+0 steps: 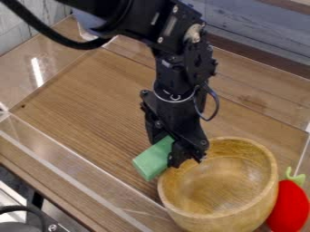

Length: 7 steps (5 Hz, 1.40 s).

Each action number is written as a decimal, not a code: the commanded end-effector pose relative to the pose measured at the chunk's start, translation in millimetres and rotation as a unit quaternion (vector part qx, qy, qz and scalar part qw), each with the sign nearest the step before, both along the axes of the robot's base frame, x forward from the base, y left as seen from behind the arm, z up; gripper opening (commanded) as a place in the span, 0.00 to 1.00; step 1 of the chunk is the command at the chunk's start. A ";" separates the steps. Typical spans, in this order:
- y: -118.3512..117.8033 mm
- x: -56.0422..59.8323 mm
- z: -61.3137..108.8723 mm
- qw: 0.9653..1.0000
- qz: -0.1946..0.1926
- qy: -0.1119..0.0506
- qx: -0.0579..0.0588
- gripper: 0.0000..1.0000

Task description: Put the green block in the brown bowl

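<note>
There was 1 green block (152, 159), a small matte light-green bar. There was 1 brown bowl (222, 189), round, wooden and thick-rimmed. There was 1 red round toy (288, 204) at the right edge, with 1 small green leaf on top of it. There was 1 black robot arm (169, 54), ending in 1 gripper (179, 152); its fingers were too dark and close together to count apart. There was 1 wooden desk (85, 104) beneath them all. Clear panels (54, 149) stood along the desk's edges: 4 could be made out, 1 each at the front, left, back and right.
</note>
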<state>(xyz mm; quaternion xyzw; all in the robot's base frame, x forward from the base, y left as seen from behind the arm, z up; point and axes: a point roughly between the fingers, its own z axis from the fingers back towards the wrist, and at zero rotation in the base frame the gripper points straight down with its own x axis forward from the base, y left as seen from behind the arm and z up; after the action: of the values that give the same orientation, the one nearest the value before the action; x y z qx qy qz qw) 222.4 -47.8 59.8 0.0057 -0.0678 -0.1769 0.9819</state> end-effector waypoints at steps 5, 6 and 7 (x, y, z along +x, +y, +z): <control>-45.0 -3.1 -22.2 0.997 0.081 -0.018 -0.008 0.00; -72.4 -3.5 -34.4 0.993 0.116 -0.015 -0.012 0.00; -92.0 2.1 -35.3 0.992 0.125 -0.013 -0.020 0.00</control>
<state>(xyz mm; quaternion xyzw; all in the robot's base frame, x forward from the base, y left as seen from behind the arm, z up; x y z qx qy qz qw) 230.1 -130.1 25.2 -0.0001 -0.0837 -0.0420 0.9956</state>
